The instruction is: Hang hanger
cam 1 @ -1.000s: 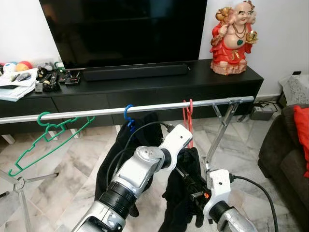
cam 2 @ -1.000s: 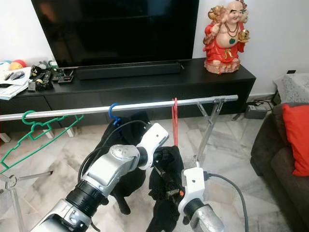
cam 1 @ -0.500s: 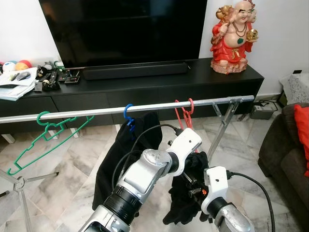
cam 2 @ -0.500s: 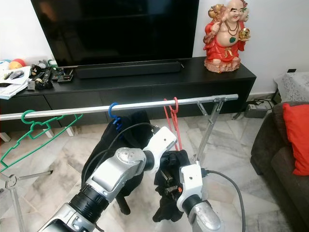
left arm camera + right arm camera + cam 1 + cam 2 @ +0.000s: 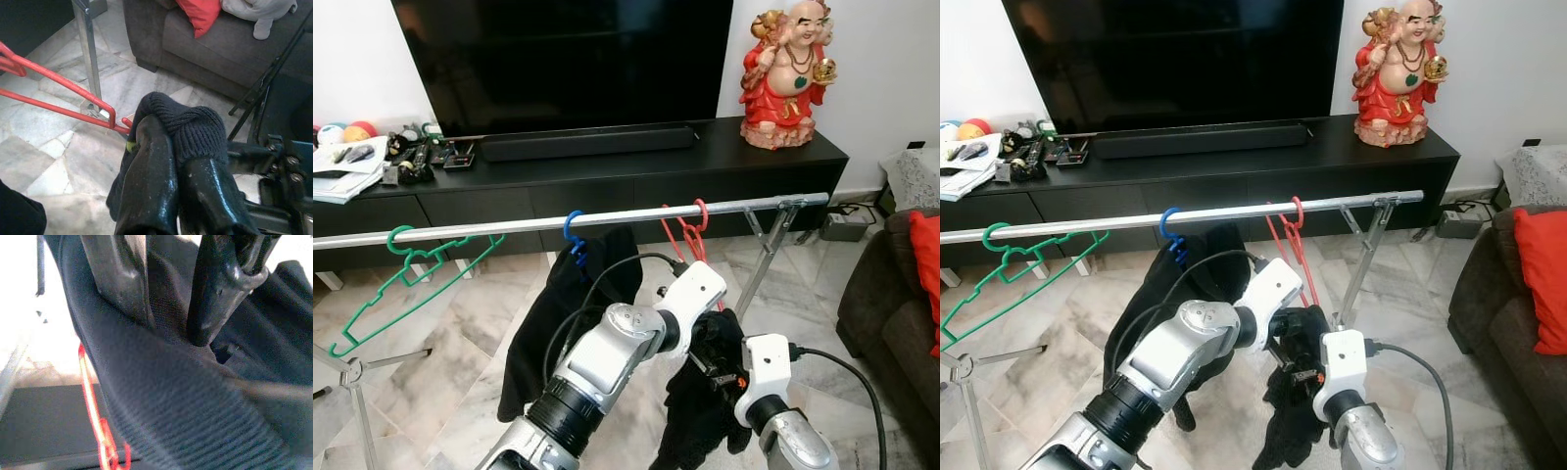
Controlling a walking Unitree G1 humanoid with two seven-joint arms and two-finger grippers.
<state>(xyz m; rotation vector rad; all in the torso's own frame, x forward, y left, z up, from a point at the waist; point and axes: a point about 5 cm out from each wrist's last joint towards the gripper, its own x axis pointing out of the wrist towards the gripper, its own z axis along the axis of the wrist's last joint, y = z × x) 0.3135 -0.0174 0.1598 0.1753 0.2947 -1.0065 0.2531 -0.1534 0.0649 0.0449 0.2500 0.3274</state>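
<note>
Marble floor and a black TV console lie behind the silver rail (image 5: 607, 217), where the red hanger (image 5: 690, 235) hooks above both grippers — left gripper (image 5: 171, 196) nearer, pinching the black garment (image 5: 705, 411); right gripper (image 5: 171, 293) straddling it.

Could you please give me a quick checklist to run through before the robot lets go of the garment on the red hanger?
1. Red hanger hooked over the rail: ok.
2. Black garment hangs on the red hanger: cannot tell, since the arms hide where they meet.
3. Left gripper grips the garment: ok, its jaws are closed on the knitted cloth.
4. Right gripper free of the cloth: not ok, cloth lies between its fingers.
5. Blue hanger and its dark garment stay apart from the red one: ok.
6. Green hanger out of the way: ok, far along the rail.
</note>
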